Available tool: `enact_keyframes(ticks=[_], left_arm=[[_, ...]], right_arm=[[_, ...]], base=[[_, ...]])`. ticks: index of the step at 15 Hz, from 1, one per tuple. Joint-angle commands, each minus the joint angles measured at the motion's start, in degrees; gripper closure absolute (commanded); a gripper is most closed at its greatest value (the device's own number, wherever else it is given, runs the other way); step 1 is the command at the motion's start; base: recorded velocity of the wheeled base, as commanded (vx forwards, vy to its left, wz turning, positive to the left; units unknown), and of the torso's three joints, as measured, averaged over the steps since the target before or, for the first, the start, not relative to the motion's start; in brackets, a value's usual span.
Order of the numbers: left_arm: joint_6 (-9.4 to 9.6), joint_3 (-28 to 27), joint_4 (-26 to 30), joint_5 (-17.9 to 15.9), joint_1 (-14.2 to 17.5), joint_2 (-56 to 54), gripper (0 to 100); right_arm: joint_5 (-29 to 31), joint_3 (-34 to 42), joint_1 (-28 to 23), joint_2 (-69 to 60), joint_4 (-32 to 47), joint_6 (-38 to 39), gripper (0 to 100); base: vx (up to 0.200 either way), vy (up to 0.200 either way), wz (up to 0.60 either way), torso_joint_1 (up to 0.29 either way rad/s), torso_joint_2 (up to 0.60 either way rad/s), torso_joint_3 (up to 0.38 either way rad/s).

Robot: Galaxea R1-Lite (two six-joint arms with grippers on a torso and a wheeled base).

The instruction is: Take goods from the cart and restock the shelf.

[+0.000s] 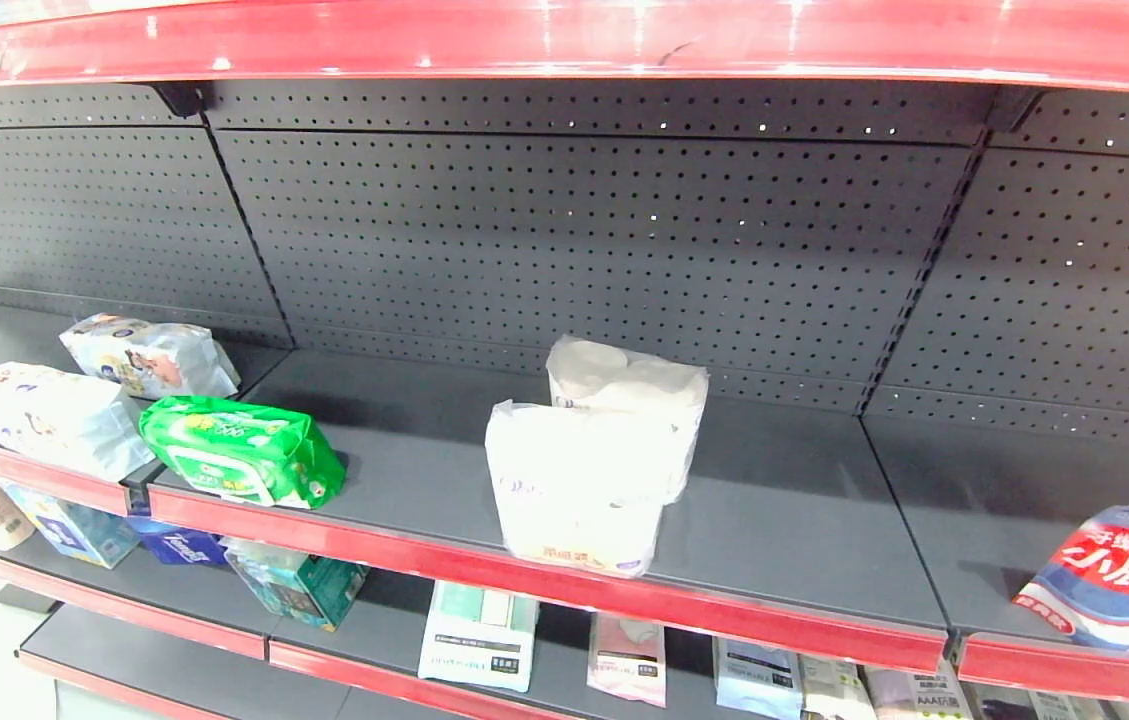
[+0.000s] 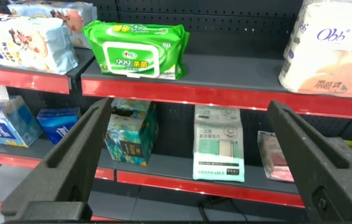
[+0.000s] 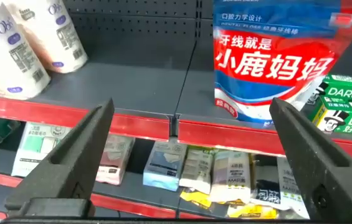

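Observation:
Two white tissue-roll packs (image 1: 579, 485) (image 1: 629, 385) stand mid-shelf on the dark shelf board (image 1: 804, 520), one behind the other. A green wet-wipe pack (image 1: 242, 450) lies to their left, with white patterned packs (image 1: 49, 415) (image 1: 149, 355) beyond it. A red, white and blue pouch (image 1: 1119, 575) leans at the right end. My left gripper (image 2: 191, 165) is open in front of the lower shelf, below the green pack (image 2: 137, 48). My right gripper (image 3: 191, 162) is open too, facing the shelf edge beside the pouch (image 3: 275, 59). Neither gripper holds anything.
The shelf's red front rail (image 1: 544, 585) runs across. Below it, a lower shelf carries a teal box (image 1: 296, 585), blue boxes (image 1: 74, 528) and several flat hanging packs (image 1: 479, 635). A perforated back panel (image 1: 584, 230) and a red upper shelf (image 1: 564, 40) bound the space.

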State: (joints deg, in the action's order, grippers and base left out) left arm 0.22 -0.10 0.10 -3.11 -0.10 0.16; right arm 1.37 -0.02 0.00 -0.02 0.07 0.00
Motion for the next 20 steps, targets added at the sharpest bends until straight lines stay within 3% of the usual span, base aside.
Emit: enact_keyframes(ticks=[1, 10, 13, 14, 16, 17, 18, 19, 20], left_arm=[[0.04, 0.0, 0.0, -0.1, 0.0, 0.0, 0], [0.04, 0.0, 0.0, -0.1, 0.0, 0.0, 0], [0.04, -0.1, 0.0, -0.1, 0.0, 0.1, 0], [0.92, -0.2, 0.0, 0.4, 0.1, 0.3, 0], [0.57, -1.1, 0.0, 3.4, 0.1, 1.7, 0], [-2.77, -14.6, 0.0, 5.9, -0.3, 16.1, 0], [-11.12, -27.0, -1.4, 6.8, -0.1, 29.1, 0], [-11.56, -27.8, -1.5, 6.9, 0.0, 29.9, 0], [-11.56, -38.4, -1.9, 8.3, 2.0, 42.6, 0]], right_arm=[[0.0, 0.0, 0.0, 0.1, 0.0, 0.0, 0], [0.0, -0.1, 0.0, 0.1, 0.0, -0.1, 0], [0.0, 0.0, 0.0, 0.1, 0.0, -0.1, 0], [0.0, -0.1, 0.0, 0.0, 0.0, -0.1, 0], [0.0, 0.0, 0.0, 0.0, 0.0, -0.1, 0], [0.0, 0.0, 0.0, 0.1, 0.0, -0.1, 0], [0.0, 0.0, 0.0, 0.1, 0.0, -0.1, 0], [0.0, 0.0, 0.0, 0.1, 0.0, -0.1, 0], [0.0, 0.0, 0.0, 0.1, 0.0, -0.1, 0]], base=[[0.0, 0.0, -0.6, -0.007, 0.0, 0.002], [0.0, 0.0, -0.6, 0.003, 0.0, 0.0], [0.0, 0.0, 0.0, 0.0, 0.0, 0.0], [0.0, 0.0, 0.0, 0.0, 0.0, 0.0], [0.0, 0.0, 0.0, 0.0, 0.0, 0.0], [0.0, 0.0, 0.0, 0.0, 0.0, 0.0], [0.0, 0.0, 0.0, 0.0, 0.0, 0.0], [0.0, 0.0, 0.0, 0.0, 0.0, 0.0], [0.0, 0.0, 0.0, 0.0, 0.0, 0.0]])
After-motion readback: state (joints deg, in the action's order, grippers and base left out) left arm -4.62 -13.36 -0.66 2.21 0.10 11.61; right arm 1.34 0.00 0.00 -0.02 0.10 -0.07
